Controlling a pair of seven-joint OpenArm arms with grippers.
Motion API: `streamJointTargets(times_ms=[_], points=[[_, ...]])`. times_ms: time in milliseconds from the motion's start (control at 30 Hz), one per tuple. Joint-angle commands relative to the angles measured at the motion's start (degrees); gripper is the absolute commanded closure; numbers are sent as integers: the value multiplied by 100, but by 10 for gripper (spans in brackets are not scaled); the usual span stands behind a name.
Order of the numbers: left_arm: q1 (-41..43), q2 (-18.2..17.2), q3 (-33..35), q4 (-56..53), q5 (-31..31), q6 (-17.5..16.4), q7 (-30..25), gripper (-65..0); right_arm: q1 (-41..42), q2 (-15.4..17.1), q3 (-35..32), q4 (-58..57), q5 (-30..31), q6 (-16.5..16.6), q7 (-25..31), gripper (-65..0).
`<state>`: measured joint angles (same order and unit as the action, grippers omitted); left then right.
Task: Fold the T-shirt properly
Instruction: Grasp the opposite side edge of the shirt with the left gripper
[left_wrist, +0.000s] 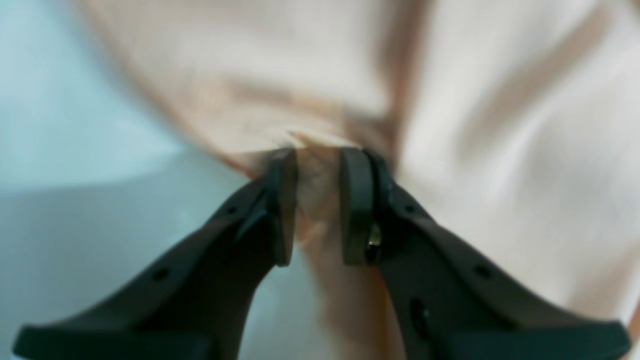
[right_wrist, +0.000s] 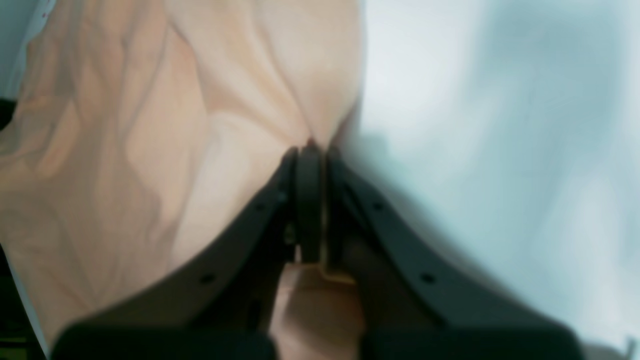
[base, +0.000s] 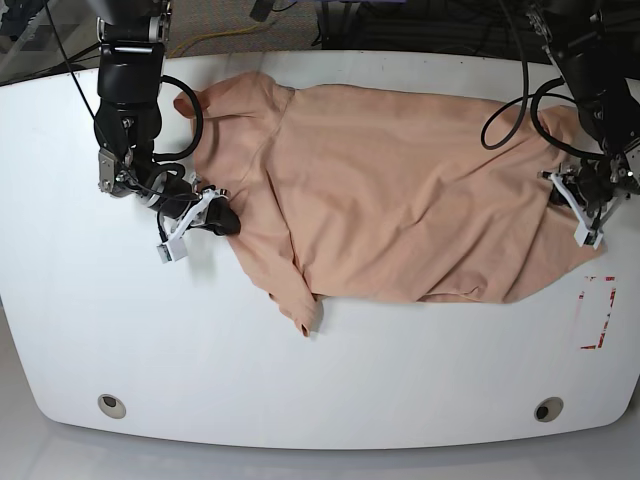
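Lying lengthwise across the tabletop (base: 60, 330), the T-shirt (base: 400, 190); pinching opposite ends, left claw (left_wrist: 317, 200) nipping a bunched fold, right claw (right_wrist: 310, 200) clamped tight on an edge

- We've got the T-shirt (base: 400, 190) spread across the far half of the table (base: 300, 380).
- Right gripper (base: 228, 222) at its left edge, left gripper (base: 560, 190) at its right edge.

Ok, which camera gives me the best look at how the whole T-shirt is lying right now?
The base view: it shows the whole T-shirt spread across the white table, with an arm at each end. The left wrist view shows only blurred cloth pinched in the left gripper; the right wrist view shows only wrinkled cloth at the shut right gripper.
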<state>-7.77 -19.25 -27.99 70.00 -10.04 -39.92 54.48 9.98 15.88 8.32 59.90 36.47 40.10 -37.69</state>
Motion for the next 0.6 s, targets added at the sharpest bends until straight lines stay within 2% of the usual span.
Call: streamJointTargets(times_ms=[0, 133, 267, 400, 567], points=[[-142, -75, -1, -323, 235, -8, -37, -131, 97, 69, 17, 72, 6, -10, -15, 0], [-643, -102, 8, -929, 578, -8, -309, -131, 97, 69, 17, 72, 6, -10, -15, 0], [-1188, -322, 271, -1668, 956, -8, -802, -132, 97, 69, 17, 72, 6, -10, -15, 0], [-1601, -647, 746, -2292, 965, -8, -1329, -132, 97, 69, 17, 72, 6, -10, -15, 0], [-1882, -999, 992, -2362, 956, -8, -1637, -142, 97, 69, 17, 80, 6, -10, -15, 0]])
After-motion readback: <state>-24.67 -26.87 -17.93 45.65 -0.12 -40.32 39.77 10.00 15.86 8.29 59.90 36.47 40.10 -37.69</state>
